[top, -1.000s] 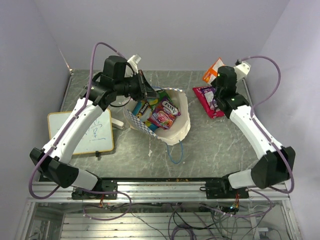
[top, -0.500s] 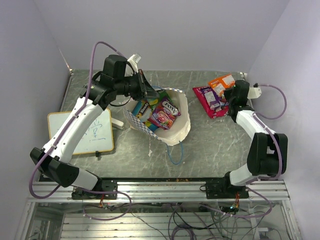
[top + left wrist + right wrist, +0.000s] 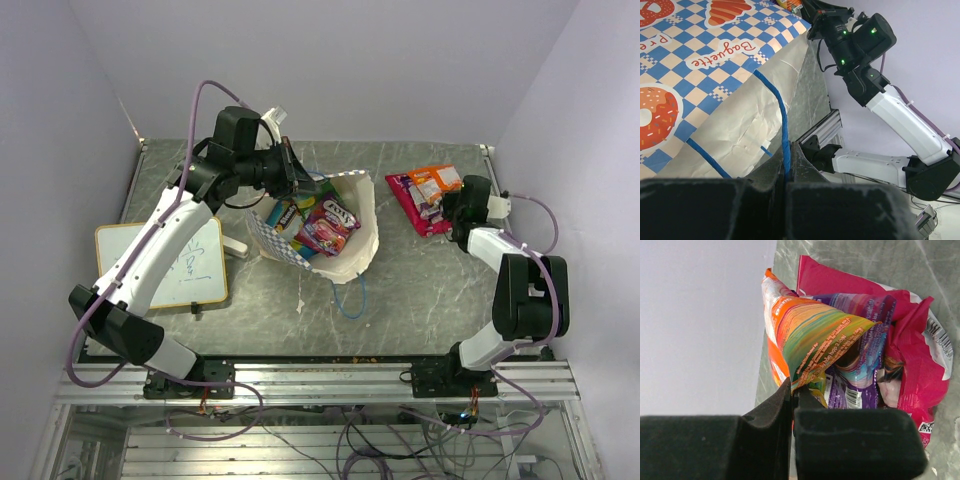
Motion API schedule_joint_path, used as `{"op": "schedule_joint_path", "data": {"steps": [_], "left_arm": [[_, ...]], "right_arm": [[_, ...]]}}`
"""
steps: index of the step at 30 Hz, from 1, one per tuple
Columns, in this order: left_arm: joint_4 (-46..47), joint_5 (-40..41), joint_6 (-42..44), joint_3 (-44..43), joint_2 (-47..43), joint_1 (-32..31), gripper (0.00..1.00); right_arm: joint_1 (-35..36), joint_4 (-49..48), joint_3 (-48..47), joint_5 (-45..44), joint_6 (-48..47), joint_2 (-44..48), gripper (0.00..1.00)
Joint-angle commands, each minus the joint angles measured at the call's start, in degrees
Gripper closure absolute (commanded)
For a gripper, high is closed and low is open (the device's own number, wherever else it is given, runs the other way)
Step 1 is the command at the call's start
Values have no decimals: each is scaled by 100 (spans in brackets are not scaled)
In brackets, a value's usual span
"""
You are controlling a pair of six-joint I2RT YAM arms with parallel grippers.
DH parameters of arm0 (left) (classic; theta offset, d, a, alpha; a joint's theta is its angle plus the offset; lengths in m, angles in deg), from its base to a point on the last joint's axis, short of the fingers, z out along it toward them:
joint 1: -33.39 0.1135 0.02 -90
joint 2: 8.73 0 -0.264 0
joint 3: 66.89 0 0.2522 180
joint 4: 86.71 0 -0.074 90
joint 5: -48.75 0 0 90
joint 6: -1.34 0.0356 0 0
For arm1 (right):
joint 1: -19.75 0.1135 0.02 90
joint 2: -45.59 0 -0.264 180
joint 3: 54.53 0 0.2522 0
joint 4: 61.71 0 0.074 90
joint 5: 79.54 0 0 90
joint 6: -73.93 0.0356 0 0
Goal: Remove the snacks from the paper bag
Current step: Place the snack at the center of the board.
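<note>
The paper bag point(image 3: 350, 255) lies open on the bench point(image 3: 430, 295) with several snacks point(image 3: 322, 222) inside it. At the bag's far-left rim, the left pincer point(image 3: 789, 161) is closed tight on the blue cord handle point(image 3: 783, 125). Well right of the bag, the right pincer point(image 3: 792, 390) is clamped on an orange packet point(image 3: 815, 340), which lies over a pink packet point(image 3: 920, 365).

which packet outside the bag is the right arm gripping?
The orange packet: the right gripper has its jaws shut on its edge. The magenta-pink packet and the purple packet by it lie ungripped.
</note>
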Motion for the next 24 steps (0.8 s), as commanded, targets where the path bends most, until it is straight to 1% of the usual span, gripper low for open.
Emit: {"op": "schedule_joint_path", "data": {"steps": [1,5,12,14,15,18,19,21,23,24], "left_arm": [[-124,-99,77,-281,36,-3,93],[-173,-123,108,-313,46,-1,93],[-183,-189,142,-314,39,-5,93],[-174,-208,142,-283,13,-5,93],[-181,-218,150,-272,-8,-1,93],[-212,-241,185,-268,-40,-4,93],[-213,-264,189,-258,-52,-6,93],[-205,-329,198,-259,-68,-3,93],[-242,-343,257,-281,-106,-6,93],[-261,-343,301,-286,-124,-6,93]], "right_arm": [[3,-229,39,-131,457,-149,100],[74,113,-36,-212,700,-149,100],[200,284,128,-144,1113,-212,94],[201,286,181,-153,1089,-208,89],[199,314,205,-169,1068,-202,83],[188,137,371,-164,850,-135,60],[178,126,436,-81,763,-85,54],[163,232,517,94,472,154,43],[166,676,581,297,-27,599,34],[164,985,644,318,-374,874,31]]}}
